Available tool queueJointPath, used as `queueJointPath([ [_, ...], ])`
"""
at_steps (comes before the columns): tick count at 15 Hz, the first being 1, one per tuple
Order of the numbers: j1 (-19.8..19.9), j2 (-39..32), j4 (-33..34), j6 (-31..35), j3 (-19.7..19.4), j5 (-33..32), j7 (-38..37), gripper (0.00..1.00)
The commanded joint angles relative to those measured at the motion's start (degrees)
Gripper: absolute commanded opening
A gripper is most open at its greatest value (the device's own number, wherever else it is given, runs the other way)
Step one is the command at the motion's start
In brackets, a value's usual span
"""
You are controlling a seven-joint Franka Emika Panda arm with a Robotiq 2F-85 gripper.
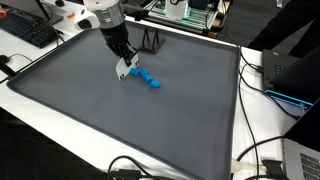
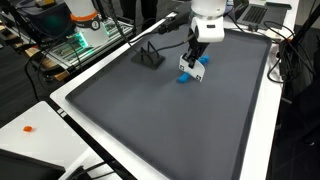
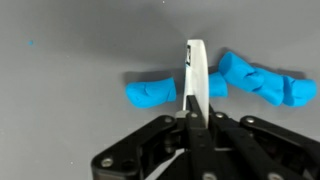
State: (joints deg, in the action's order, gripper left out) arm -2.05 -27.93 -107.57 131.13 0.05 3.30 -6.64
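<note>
We see one claw (image 3: 195,70), and it is closed: in the wrist view its black fingers hold a flat white thing, seen edge-on as a single narrow strip, above the surface. Across that strip lies the lumpy bright-blue soft material (image 3: 150,92), one stub to one side of the strip and a longer, knobbly run to the other.

We judge it to be more than one piece. It lies flat and limp on the dark grey mat of the white-edged bench (image 1: 120,130), toward the far side of the mat, carried wholly by the surface and not by the claw. In an exterior view the claw (image 1: 122,72) comes down at one end of the blue material, and the steep approach, as we read it, keeps the arm's bulk off the mat.

Well apart stands one black triangular wire stand (image 1: 150,42), upright near the mat's far edge. One black keyboard (image 1: 30,30) lies off the mat.
</note>
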Motion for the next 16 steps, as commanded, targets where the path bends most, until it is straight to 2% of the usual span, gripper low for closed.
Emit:
queueJointPath([
  [1,-0.2,0.7,-1.2,-0.9,-0.2,-0.3,-0.8,0.01],
  [6,0.6,3.5,-2.4,0.1,0.0,1.3,-1.1,0.01],
  [13,1.6,12.2,-7.4,0.4,0.3,7.0,-4.3,0.01],
  [16,0.5,16.2,-11.1,0.7,-1.0,7.1,-12.1,0.01],
])
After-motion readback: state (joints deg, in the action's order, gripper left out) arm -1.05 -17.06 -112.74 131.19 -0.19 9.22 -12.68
